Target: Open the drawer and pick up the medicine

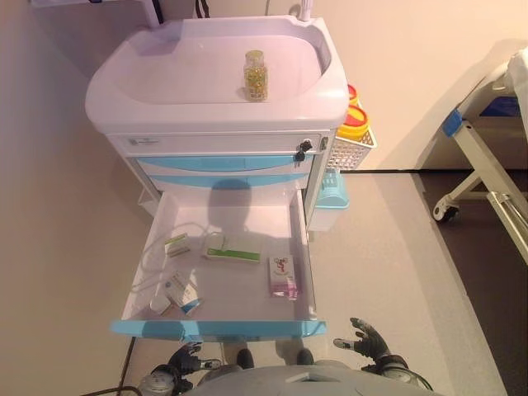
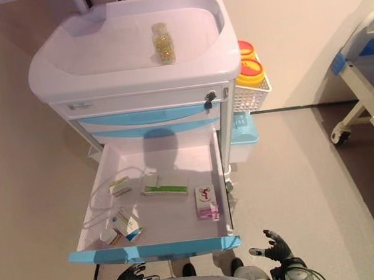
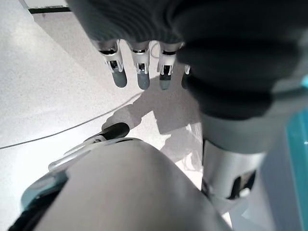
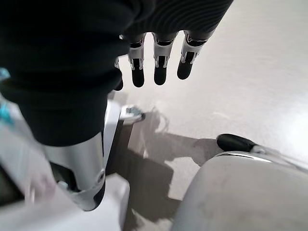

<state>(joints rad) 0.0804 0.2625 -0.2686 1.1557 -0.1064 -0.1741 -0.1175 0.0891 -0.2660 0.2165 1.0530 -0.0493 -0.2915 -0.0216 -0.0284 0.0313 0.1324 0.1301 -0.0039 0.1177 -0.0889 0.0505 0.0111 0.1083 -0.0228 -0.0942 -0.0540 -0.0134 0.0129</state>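
The white cart's bottom drawer (image 1: pixel 216 329) with a blue front stands pulled fully out. Inside lie a pink-and-white medicine box (image 1: pixel 282 276) at the right, a green-and-white box (image 1: pixel 232 251) in the middle, a small green-striped box (image 1: pixel 176 243) and a blue-and-white box (image 1: pixel 181 290) at the left, beside a small white jar (image 1: pixel 160 304). A bottle of yellow capsules (image 1: pixel 255 75) stands on the cart's top tray (image 1: pixel 148 78). My left hand (image 1: pixel 186 359) hangs below the drawer front at the left, and my right hand (image 1: pixel 367 337) hangs at the right. Both are open and hold nothing.
A white wire basket (image 1: pixel 351 148) with yellow-lidded containers (image 1: pixel 355 122) hangs on the cart's right side, above a light-blue bin (image 1: pixel 333 191). A bed frame (image 1: pixel 487 169) on a castor (image 1: pixel 445 211) stands at the far right. A wall runs behind the cart.
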